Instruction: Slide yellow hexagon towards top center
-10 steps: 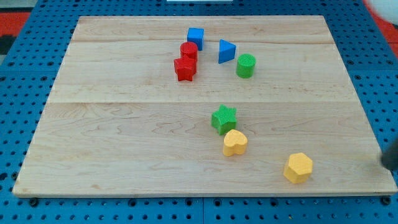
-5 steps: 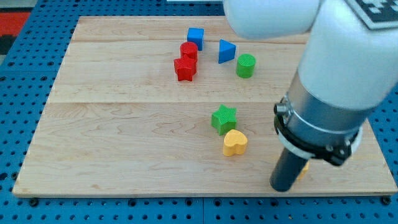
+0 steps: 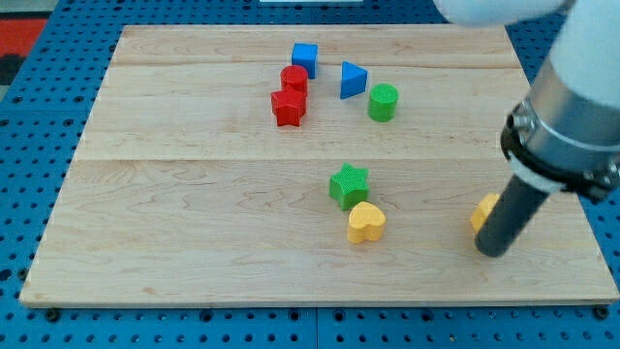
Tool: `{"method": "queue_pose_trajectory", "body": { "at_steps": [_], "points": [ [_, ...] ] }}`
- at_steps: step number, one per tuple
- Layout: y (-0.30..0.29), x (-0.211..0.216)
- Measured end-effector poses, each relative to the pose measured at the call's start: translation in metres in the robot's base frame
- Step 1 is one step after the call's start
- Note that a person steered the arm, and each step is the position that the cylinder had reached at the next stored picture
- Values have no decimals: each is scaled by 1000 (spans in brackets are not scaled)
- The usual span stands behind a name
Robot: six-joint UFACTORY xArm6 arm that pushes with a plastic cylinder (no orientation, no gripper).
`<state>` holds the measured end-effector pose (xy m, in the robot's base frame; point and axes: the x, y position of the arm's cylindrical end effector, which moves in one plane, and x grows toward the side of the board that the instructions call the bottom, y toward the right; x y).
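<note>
The yellow hexagon [image 3: 483, 210] lies at the board's lower right, mostly hidden behind my dark rod. My tip [image 3: 490, 251] rests on the board just below and in front of the hexagon, touching or very close to it. The arm's grey and white body fills the view's upper right.
A yellow heart [image 3: 365, 222] and a green star [image 3: 348, 184] lie left of the tip. Near the top centre are a blue cube [image 3: 304, 57], red cylinder [image 3: 294, 79], red star [image 3: 288, 107], blue triangle [image 3: 353, 79] and green cylinder [image 3: 383, 102]. The wooden board [image 3: 174, 213] sits on a blue pegboard.
The arm swept in from the right and now stands further right and up. The yellow hexagon has moved up and slightly right from its earlier spot.
</note>
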<state>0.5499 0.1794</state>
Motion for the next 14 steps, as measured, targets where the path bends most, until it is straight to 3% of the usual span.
{"method": "queue_pose_trajectory", "body": {
  "at_steps": [1, 3, 5, 7, 8, 10, 11, 14],
  "points": [
    [-9, -54],
    [17, -40],
    [21, -94],
    [86, -93],
    [101, -128],
    [55, -136],
    [113, -120],
    [12, -106]
  ]
}}
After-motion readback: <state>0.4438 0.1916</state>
